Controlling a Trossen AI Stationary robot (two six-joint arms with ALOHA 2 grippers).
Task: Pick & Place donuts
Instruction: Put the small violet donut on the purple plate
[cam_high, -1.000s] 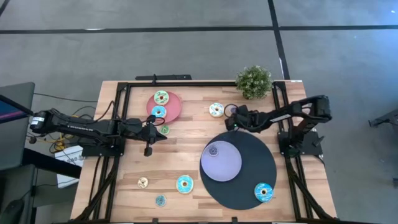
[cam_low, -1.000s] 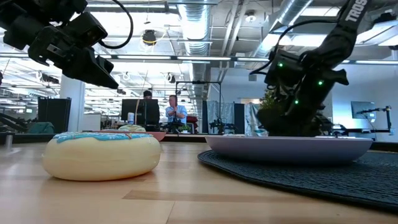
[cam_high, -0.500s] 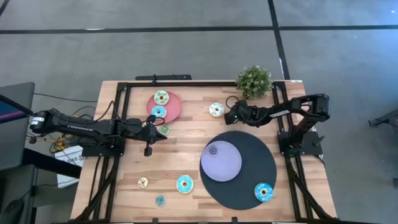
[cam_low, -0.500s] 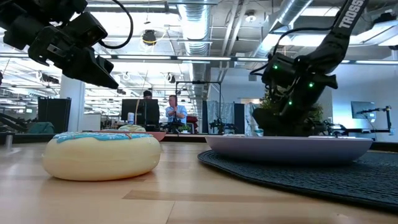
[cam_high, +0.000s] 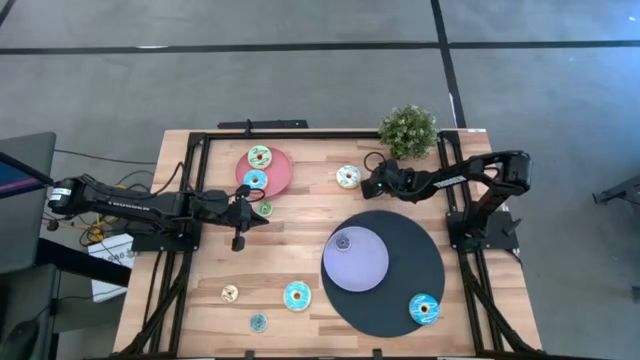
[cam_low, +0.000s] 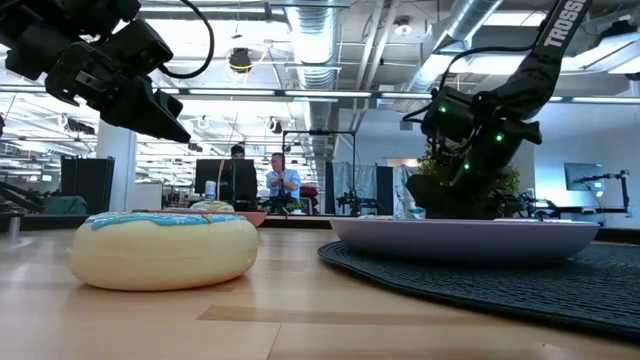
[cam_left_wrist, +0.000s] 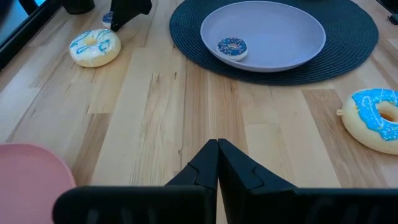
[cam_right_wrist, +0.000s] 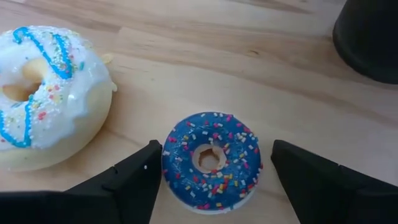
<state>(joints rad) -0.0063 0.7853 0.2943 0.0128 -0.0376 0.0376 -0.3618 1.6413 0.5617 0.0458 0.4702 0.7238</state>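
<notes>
Hovering low at the far side of the table, the right gripper (cam_right_wrist: 211, 168) has its fingers spread wide on either side of a small blue sprinkled donut (cam_right_wrist: 211, 159), not squeezing it, with a white-iced donut (cam_right_wrist: 46, 93) just beside it. Left gripper (cam_left_wrist: 217, 163) waits pinched shut near the pink plate (cam_high: 277, 172).

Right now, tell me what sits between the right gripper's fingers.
A small blue sprinkled donut lies flat on the wood between the open right gripper's fingers, ungripped; the right wrist view shows it.
</notes>
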